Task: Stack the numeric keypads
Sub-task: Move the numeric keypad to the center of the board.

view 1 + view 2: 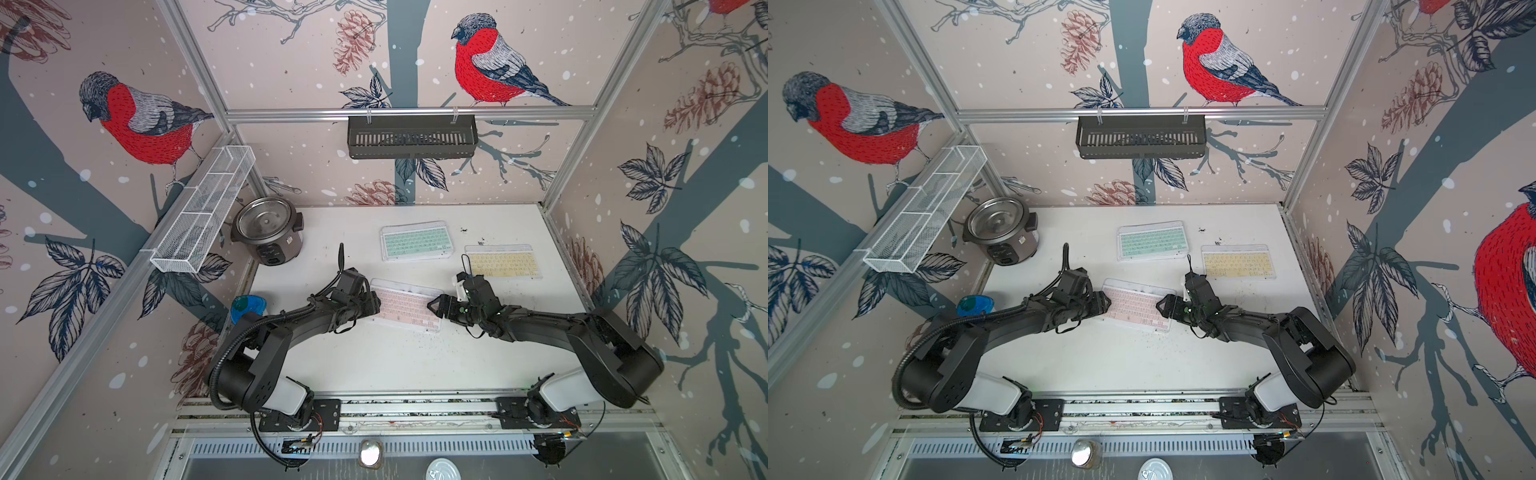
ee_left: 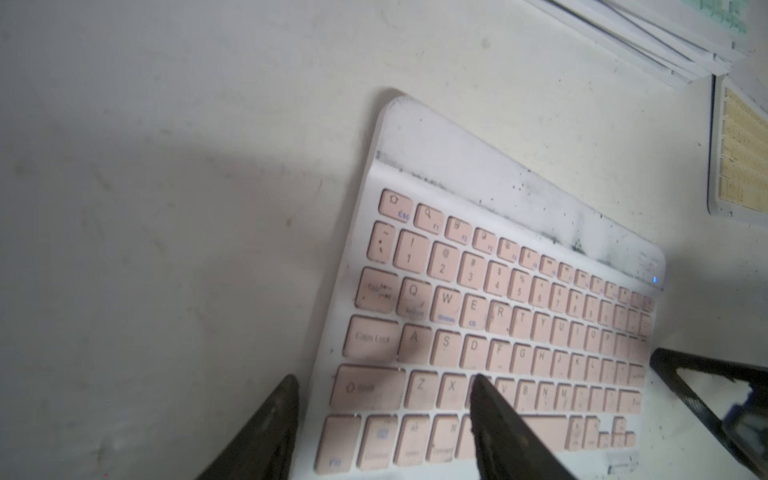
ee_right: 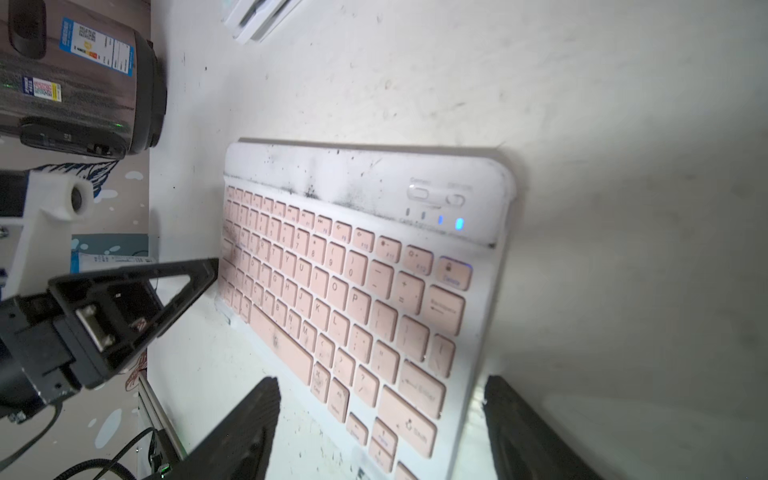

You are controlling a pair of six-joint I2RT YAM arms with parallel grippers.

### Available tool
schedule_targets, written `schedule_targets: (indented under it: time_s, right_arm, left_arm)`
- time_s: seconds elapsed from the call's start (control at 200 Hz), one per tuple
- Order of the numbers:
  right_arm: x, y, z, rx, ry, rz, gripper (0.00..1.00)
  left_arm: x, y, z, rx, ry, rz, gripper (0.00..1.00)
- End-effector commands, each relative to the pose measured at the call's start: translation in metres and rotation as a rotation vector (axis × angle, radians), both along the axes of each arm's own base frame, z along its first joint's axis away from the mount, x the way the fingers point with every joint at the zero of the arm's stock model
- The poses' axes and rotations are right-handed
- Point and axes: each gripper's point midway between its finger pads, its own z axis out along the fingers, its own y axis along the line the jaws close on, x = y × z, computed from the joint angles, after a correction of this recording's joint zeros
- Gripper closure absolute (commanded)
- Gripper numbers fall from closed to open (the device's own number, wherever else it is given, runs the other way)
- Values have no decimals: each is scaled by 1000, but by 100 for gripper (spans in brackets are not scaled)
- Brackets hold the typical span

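Pink keypad point(image 1: 405, 307) lies askew on the bench point(image 1: 374, 365). Left pincer point(image 1: 376, 303) and right pincer point(image 1: 432, 306) both stand open, one at each short end.

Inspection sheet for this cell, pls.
Surface: white table, dark specks around the pink keypad.
Job's things: pink keypad alone mid-table; green-topped stack behind it; yellow keypad apart.
Clutter: rice cooker, blue cup.
Grippers: left gripper and right gripper open, straddling the pink keypad's opposite short ends.
Cables: corrugated hose looped beside left arm.
Surroundings: black wall basket, white mesh tray.
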Motion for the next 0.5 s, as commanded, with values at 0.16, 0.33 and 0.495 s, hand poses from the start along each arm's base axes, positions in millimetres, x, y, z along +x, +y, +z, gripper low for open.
schedule_targets:
  time_s: [0.16, 0.33, 0.495]
  right_arm:
    - [3, -10, 5, -74, -38, 32, 21]
    - [-12, -3, -7, -90, 0, 48, 21]
    - [-20, -2, -12, -96, 13, 33, 21]
  left_arm:
    - [-1, 2, 1, 18, 25, 12, 34]
    - [10, 0, 0, 39, 8, 2, 34]
    - [16, -2, 2, 60, -5, -15, 34]
